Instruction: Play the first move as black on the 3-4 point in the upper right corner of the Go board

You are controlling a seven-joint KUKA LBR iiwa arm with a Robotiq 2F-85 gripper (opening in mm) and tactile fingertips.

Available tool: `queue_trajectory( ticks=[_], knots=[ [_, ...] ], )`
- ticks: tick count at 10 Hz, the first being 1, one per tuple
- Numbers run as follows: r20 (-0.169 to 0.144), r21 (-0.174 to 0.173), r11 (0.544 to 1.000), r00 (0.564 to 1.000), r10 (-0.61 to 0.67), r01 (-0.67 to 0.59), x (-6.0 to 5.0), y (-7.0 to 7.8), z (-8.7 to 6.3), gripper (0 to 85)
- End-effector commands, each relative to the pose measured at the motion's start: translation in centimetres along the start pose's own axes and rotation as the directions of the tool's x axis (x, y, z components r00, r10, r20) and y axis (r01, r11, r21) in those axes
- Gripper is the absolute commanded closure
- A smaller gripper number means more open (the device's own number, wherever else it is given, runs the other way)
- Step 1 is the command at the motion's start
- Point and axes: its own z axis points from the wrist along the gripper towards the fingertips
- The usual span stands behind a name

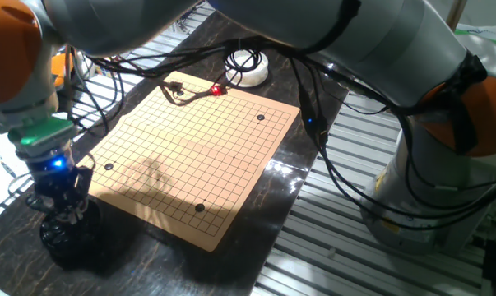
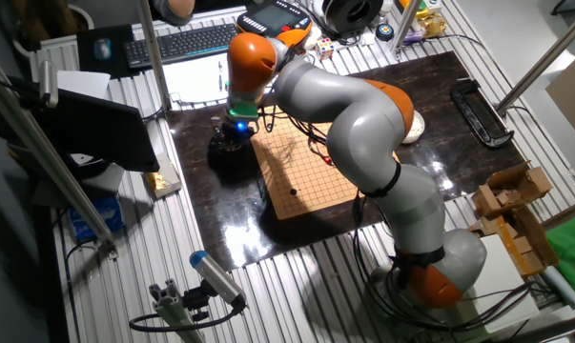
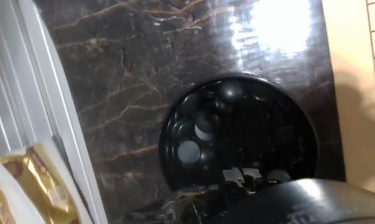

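A round black bowl (image 3: 175, 118) full of glossy black stones (image 3: 229, 91) sits on the dark marble mat, just left of the wooden Go board (image 1: 198, 148). My gripper (image 1: 64, 212) hangs right over this bowl (image 1: 67, 240), its fingertips down at the stones. In the hand view the gripper (image 3: 244, 177) shows at the bottom edge inside the bowl, and the frames do not show whether a stone is between the fingers. From the other fixed view, gripper (image 2: 232, 133) and bowl (image 2: 229, 152) lie left of the board (image 2: 306, 167). Black stones lie on the grid, one of them (image 1: 260, 117) near the far right corner.
A white bowl (image 1: 248, 67) stands past the board's far edge. Black cables and a small red light (image 1: 217, 90) hang over the board's far part. A gold packet (image 3: 25, 186) and an aluminium rail (image 3: 25, 93) lie left of the mat.
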Motion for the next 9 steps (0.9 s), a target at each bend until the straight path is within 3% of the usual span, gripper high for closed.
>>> queue_trajectory(
  ticks=[1,3,5,7,9],
  knots=[
    [-0.006,0.000,1.000,1.000,-0.006,0.006,0.1,-0.3,-0.6,84.3],
    [-0.020,0.013,0.999,0.999,-0.047,0.047,0.5,-1.4,-2.2,84.3],
    [-0.049,0.089,0.990,0.993,-0.105,0.109,1.4,-3.1,-4.1,84.3],
    [-0.065,0.104,0.984,0.988,-0.137,0.144,2.4,-5.4,-5.3,84.3],
    [-0.078,0.108,0.977,0.982,-0.174,0.182,2.9,-8.0,-5.2,84.3]
  ],
)
